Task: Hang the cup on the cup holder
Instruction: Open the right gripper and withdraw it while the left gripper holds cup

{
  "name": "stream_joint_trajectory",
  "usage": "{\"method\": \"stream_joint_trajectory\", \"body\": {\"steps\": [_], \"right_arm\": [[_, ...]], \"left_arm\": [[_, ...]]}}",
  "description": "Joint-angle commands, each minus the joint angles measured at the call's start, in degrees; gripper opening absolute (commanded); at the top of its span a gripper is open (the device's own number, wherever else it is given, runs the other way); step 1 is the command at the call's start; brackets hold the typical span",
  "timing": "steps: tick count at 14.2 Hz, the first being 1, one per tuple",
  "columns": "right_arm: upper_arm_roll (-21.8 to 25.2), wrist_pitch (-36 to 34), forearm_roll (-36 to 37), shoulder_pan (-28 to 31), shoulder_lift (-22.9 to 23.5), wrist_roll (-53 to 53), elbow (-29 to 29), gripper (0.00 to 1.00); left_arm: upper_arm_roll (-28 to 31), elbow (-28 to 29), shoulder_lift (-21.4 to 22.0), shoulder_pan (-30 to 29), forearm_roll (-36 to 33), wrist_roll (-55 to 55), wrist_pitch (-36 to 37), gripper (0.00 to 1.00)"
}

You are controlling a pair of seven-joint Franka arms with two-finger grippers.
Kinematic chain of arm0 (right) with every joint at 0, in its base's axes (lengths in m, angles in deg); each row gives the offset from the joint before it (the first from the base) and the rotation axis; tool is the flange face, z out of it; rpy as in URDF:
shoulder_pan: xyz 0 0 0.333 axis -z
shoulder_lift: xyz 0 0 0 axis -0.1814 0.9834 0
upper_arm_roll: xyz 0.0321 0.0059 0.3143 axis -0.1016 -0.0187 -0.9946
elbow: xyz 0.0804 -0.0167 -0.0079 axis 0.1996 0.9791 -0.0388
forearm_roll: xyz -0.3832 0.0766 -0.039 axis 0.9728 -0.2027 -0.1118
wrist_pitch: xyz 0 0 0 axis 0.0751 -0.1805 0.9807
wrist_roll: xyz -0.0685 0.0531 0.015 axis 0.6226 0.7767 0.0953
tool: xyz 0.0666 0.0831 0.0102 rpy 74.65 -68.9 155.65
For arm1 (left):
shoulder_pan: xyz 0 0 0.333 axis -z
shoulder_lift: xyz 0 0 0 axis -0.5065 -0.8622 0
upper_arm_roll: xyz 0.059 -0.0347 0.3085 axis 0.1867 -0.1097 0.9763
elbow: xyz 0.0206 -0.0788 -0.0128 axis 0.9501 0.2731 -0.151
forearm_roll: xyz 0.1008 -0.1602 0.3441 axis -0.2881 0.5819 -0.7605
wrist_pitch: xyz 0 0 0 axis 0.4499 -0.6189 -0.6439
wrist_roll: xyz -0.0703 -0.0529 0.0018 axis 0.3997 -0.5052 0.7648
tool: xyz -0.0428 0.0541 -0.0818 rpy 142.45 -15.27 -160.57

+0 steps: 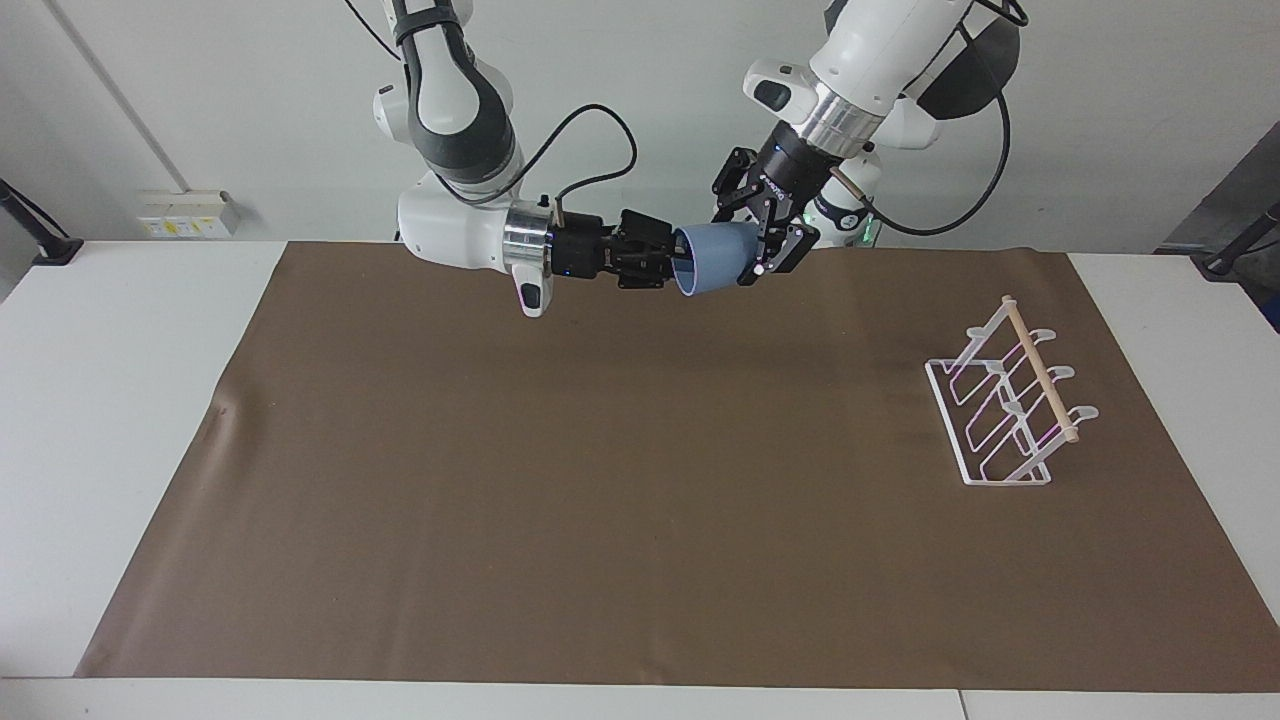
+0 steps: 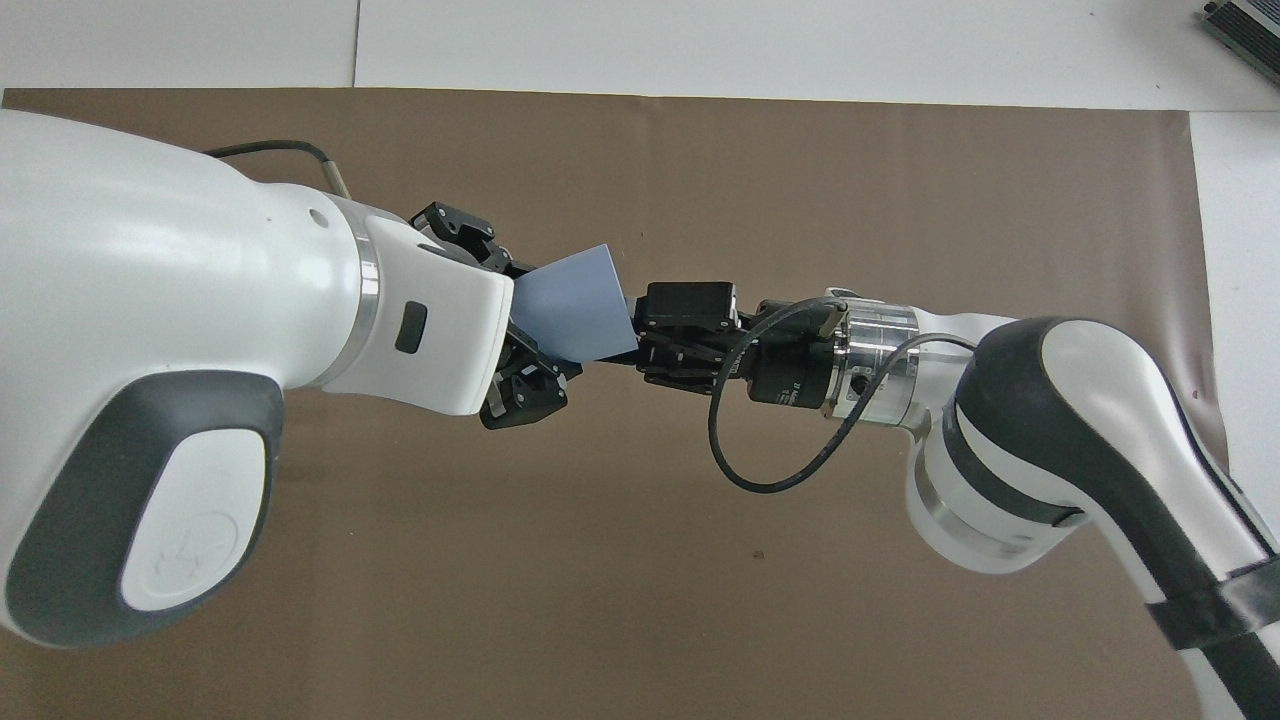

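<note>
The light-blue cup [image 1: 715,258] hangs in the air above the brown mat, close to the robots' edge, lying sideways with its mouth tipped down toward the right arm's end. My left gripper [image 1: 745,245] is shut on its base end, one finger on each side. My right gripper [image 1: 672,262] comes in level and sits at the cup's rim. Seen from overhead, the cup [image 2: 580,315] lies between the left gripper [image 2: 530,320] and the right gripper [image 2: 635,340]. The white wire cup holder [image 1: 1005,410] with its wooden rod stands on the mat toward the left arm's end; the left arm hides it in the overhead view.
A brown mat [image 1: 600,500] covers most of the white table [image 1: 100,420]. A black cable [image 2: 740,470] loops from the right wrist. A socket strip [image 1: 185,212] sits on the wall to the right of the right arm.
</note>
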Motion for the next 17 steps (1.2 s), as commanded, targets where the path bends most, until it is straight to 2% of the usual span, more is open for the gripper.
{"method": "stream_joint_trajectory", "body": {"steps": [1,3,5,9,12,16,17], "right_arm": [[-0.4,-0.6,-1.1,1.7,-0.9,0.0,0.6,1.00],[-0.2,-0.5,0.9,2.6,-1.0,0.1,0.4,1.00],[-0.2,-0.4,7.7,5.1,-1.0,0.1,-0.1,1.00],[0.1,-0.2,20.1,10.2,-1.6,0.8,-0.4,1.00],[0.1,0.3,35.5,13.1,-1.3,3.3,-2.6,1.00],[0.2,0.4,56.6,14.3,-1.4,6.0,-3.4,1.00],[0.2,0.4,61.3,14.3,-1.4,6.1,-3.4,1.00]], "left_arm": [[0.5,0.2,0.2,0.6,0.3,0.9,-0.5,0.00],[0.9,0.2,0.3,0.5,0.2,0.9,0.3,0.00],[1.0,0.3,0.3,-1.1,0.1,0.8,1.9,0.00],[1.0,0.5,0.6,-3.1,-6.9,0.7,5.3,0.00],[1.0,2.3,1.5,-3.5,-14.5,0.7,10.1,0.00],[1.1,4.6,3.2,-4.5,-23.2,0.3,13.3,0.00],[1.0,5.9,3.8,-4.5,-27.1,0.3,13.9,0.00]]}}
